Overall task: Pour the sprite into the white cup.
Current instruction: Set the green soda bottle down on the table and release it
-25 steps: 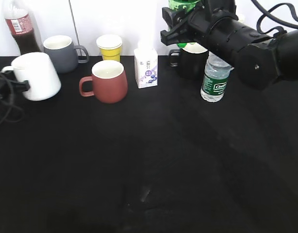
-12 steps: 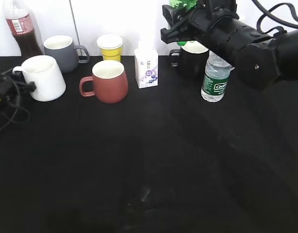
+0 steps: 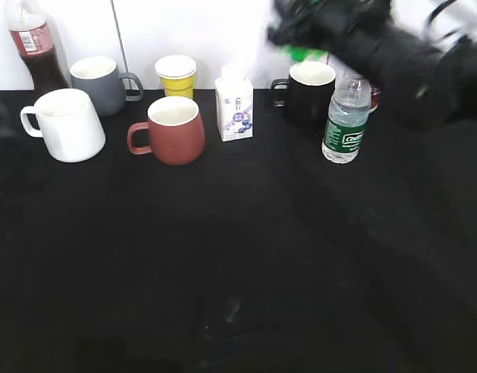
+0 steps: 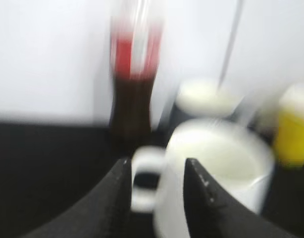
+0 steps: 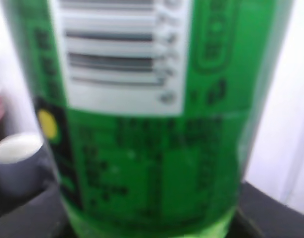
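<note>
The white cup (image 3: 64, 124) stands upright at the table's left, handle to the left. In the blurred left wrist view my left gripper (image 4: 157, 166) is open, with the white cup's (image 4: 216, 168) handle between and just beyond its two dark fingers. This gripper is outside the exterior view. My right gripper (image 3: 297, 35), motion-blurred at the top right, is shut on the sprite (image 3: 304, 53), held above the table behind the black mug. The sprite's green label (image 5: 152, 163) fills the right wrist view and hides the fingers.
A cola bottle (image 3: 33, 47), grey mug (image 3: 95, 81), yellow cup (image 3: 176, 75), red-brown mug (image 3: 172, 128) and small carton (image 3: 235, 105) stand along the back. A black mug (image 3: 308, 93) and clear water bottle (image 3: 346, 116) stand under the right arm.
The white cup went from tilted in my left gripper to standing upright and free. The left gripper drew back left out of the exterior view. The right arm is moving with the sprite.
</note>
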You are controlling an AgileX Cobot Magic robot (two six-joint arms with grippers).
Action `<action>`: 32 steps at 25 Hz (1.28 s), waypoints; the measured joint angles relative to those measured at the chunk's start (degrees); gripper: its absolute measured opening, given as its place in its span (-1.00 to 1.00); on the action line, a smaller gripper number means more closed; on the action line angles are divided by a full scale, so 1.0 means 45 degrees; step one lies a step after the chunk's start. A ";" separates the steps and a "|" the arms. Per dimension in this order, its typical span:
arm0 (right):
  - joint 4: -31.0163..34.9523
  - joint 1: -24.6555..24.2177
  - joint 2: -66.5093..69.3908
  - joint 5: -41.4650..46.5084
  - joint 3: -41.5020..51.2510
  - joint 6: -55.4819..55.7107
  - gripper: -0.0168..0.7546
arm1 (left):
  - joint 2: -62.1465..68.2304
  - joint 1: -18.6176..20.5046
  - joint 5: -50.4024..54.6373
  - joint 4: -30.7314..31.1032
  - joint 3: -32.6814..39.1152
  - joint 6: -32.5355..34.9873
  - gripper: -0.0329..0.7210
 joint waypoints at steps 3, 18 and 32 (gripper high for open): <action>0.1670 -0.0897 -0.1336 0.0773 0.0352 -0.1194 0.02 | -0.2503 0.0000 0.0015 0.0241 0.1015 0.0000 -0.16; -0.0637 -0.5974 0.4723 -0.5278 0.2127 -0.0385 0.02 | -0.3414 0.0000 0.1622 0.3542 0.1024 -0.0904 -0.19; -0.0815 -0.5974 0.7314 -0.4274 -0.0765 0.0920 0.64 | -0.3414 0.0000 0.1646 0.3713 0.1024 -0.0904 -0.21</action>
